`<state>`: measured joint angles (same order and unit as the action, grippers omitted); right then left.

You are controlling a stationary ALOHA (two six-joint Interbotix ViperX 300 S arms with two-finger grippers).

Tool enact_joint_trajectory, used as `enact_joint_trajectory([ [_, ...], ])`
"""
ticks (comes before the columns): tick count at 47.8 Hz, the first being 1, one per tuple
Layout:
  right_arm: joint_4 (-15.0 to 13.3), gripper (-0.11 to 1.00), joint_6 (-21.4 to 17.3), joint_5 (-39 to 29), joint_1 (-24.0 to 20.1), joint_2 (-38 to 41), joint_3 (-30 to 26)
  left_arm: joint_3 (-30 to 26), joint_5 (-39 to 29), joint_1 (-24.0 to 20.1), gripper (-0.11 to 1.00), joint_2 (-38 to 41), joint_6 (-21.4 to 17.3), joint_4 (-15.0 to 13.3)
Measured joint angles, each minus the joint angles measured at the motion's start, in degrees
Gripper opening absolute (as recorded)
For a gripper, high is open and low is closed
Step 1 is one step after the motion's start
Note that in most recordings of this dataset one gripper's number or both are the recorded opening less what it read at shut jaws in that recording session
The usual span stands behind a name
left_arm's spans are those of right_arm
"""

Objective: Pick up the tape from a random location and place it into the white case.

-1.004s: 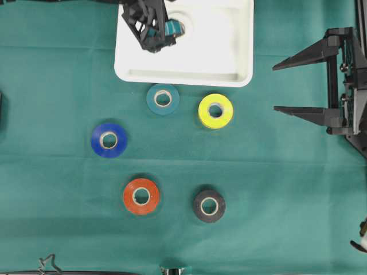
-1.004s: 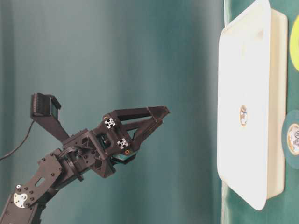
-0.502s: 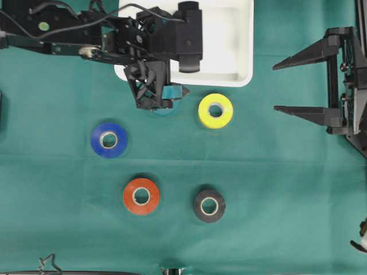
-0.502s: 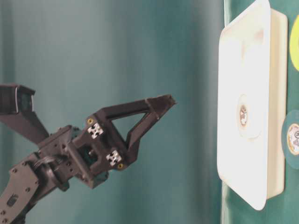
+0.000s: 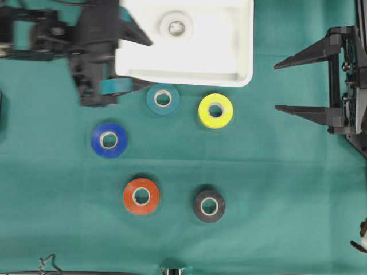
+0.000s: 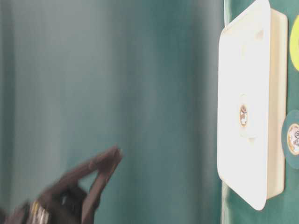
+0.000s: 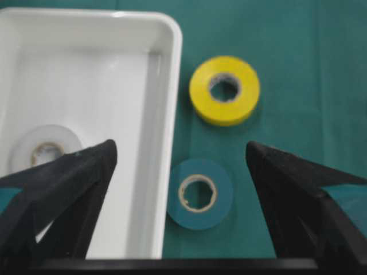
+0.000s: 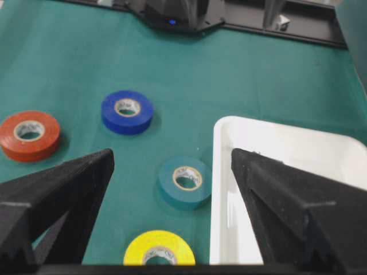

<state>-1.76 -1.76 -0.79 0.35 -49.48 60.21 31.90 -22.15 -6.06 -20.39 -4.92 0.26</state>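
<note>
We see a white tape roll (image 5: 176,25) now lying flat inside the white case (image 5: 241,40), near its middle, where half a second ago the left gripper (image 5: 109,57) hung above it. That gripper, jaws wide and empty, has pulled away toward 9 o'clock, so one delivery looks finished to us. The teal roll (image 5: 163,98) lies just outside the case at 6 o'clock, the yellow roll (image 5: 215,110) beside it, and the right gripper (image 5: 301,83) waits wide open at 3 o'clock.

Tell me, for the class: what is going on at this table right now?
A two-armed robot is sorting tape rolls into the white case. A white roll already lies in the case. The left gripper is open and empty beside the case, and the right gripper waits open at the table's edge. The teal roll, yellow roll, blue roll, red roll and black roll lie on the green cloth.
</note>
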Motion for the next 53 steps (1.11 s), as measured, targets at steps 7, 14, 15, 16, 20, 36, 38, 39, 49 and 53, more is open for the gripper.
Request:
enact_joint_trajectory([
  [7, 0.0, 0.92, 0.2, 0.0, 0.0, -0.1, 0.1, 6.9, 3.4, 0.0, 0.98, -8.0, 0.0, -0.1],
  [14, 0.0, 0.92, 0.2, 0.0, 0.0, -0.2, 0.0, 13.6, 6.2, 0.4, 0.98, -16.9, 0.0, -0.1],
  [15, 0.0, 0.92, 0.2, 0.0, 0.0, -0.3, 0.0, 14.4, 6.7, 0.4, 0.98, -18.2, 0.0, -0.2],
  [16, 0.0, 0.92, 0.2, 0.0, 0.0, -0.2, 0.1, 15.2, 7.0, 0.4, 0.98, -19.3, 0.0, -0.2],
  [20, 0.0, 0.92, 0.2, 0.0, 0.0, -0.3, 0.1, 18.3, 8.5, 0.4, 0.98, -22.8, 0.0, -0.2],
  [36, 0.0, 0.92, -0.1, 0.0, 0.0, -0.3, 1.1, 30.2, 12.5, 0.4, 0.98, -31.6, 0.2, -0.3],
  [38, 0.0, 0.92, -0.1, 0.0, 0.0, -0.3, 1.3, 31.6, 13.3, 0.4, 0.98, -32.3, 0.2, -0.3],
  [39, 0.0, 0.92, -0.1, 0.0, 0.0, -0.3, 1.4, 32.4, 13.9, 0.4, 0.98, -32.7, 0.2, -0.3],
  [49, 0.0, 0.92, -0.1, 0.0, 0.0, 0.0, 2.5, 38.1, 20.4, 0.4, 0.98, -34.3, 0.4, -0.4],
  [53, 0.0, 0.92, -0.1, 0.0, 0.0, 0.3, 2.5, 38.4, 21.0, 0.5, 0.98, -34.3, 0.6, -0.3],
])
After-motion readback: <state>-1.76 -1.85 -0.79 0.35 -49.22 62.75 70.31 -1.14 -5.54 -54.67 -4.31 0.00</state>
